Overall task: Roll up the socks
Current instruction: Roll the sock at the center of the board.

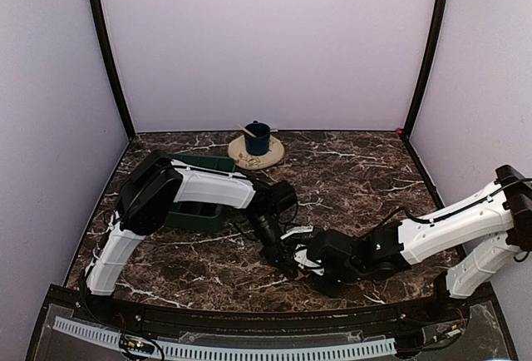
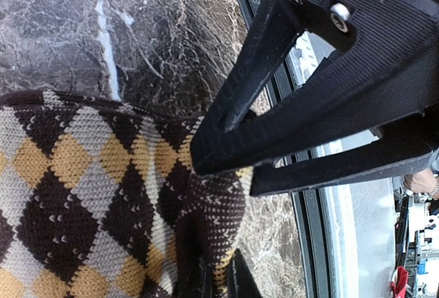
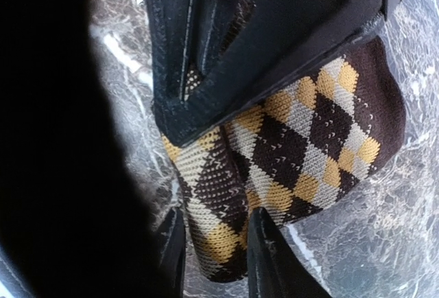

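Note:
The brown-and-cream checkered sock lies on the dark marble table, low in the middle between my two grippers. My left gripper is shut on a raised fold of the sock at its edge. My right gripper has its fingers on either side of a thick, folded-over end of the same sock and is closing on it. From above, the left gripper and right gripper nearly touch and hide almost all of the sock. The plain tan-brown sock is out of view.
A dark green tray stands under the left arm. A blue cup with a spoon sits on a round tan plate at the back middle. The table's black front rail runs close by the grippers.

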`<state>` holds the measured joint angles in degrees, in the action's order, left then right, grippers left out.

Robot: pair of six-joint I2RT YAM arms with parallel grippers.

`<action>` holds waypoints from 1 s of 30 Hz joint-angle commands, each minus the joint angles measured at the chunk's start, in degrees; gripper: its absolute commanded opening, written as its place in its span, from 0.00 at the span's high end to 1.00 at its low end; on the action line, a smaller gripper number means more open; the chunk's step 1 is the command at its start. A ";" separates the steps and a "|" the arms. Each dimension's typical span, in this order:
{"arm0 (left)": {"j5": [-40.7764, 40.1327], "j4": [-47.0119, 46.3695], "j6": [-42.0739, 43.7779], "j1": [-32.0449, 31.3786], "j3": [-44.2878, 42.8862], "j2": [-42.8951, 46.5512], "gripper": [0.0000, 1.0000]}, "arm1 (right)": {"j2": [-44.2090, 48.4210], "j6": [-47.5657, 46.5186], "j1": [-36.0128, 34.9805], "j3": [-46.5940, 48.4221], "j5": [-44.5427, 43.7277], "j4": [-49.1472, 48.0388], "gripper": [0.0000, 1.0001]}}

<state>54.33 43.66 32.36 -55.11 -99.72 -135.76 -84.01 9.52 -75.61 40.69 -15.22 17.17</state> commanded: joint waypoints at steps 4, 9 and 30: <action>-2.33 3.49 0.36 0.78 -0.20 -2.35 0.97 | -0.61 -1.76 0.90 1.07 2.40 -0.86 0.82; -2.48 3.41 -0.89 1.04 -0.56 -2.57 0.94 | -1.02 -1.70 1.13 1.11 4.53 -0.76 0.94; -2.84 5.66 -7.08 4.27 -1.05 -3.03 0.62 | -0.91 0.65 4.06 0.88 10.10 -0.26 1.00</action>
<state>58.13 46.94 26.30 -52.88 -101.01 -136.73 -84.38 9.21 -72.12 40.69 -7.05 16.73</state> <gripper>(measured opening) 0.383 0.036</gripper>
